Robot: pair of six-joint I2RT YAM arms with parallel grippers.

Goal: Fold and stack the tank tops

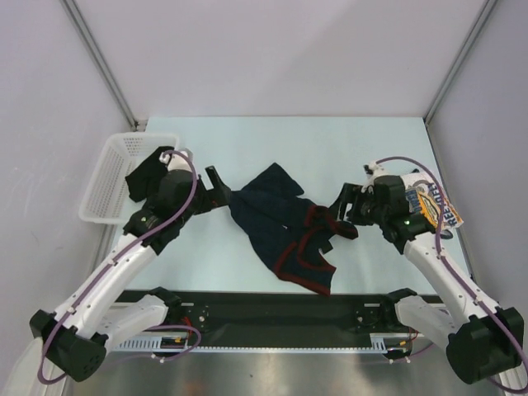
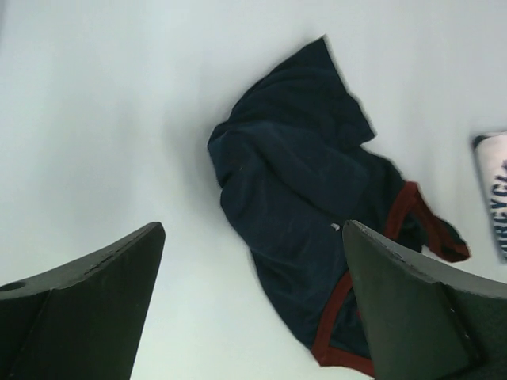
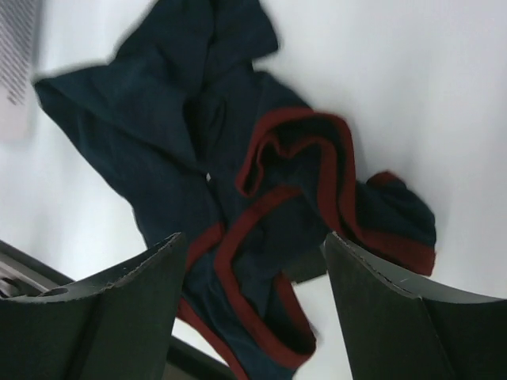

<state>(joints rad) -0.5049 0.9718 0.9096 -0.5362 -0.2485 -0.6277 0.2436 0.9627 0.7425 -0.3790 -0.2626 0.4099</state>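
The navy tank top (image 1: pixel 280 231) with dark-red trim lies crumpled in the middle of the table, also seen in the left wrist view (image 2: pixel 301 182) and the right wrist view (image 3: pixel 182 158). My left gripper (image 1: pixel 221 188) hovers at the top's left edge, open, with nothing between its fingers (image 2: pixel 252 228). At the top's right edge my right gripper (image 1: pixel 341 208) is open above the red-trimmed armholes (image 3: pixel 252 237), its fingers apart and not touching the cloth. The white tank top (image 1: pixel 433 202) with the yellow-blue print lies at the far right, partly hidden under the right arm (image 2: pixel 493 190).
A white mesh basket (image 1: pixel 115 169) stands at the table's left edge behind the left arm. A dark rail (image 1: pixel 272 313) runs along the near edge between the arm bases. Grey walls close in the table on both sides.
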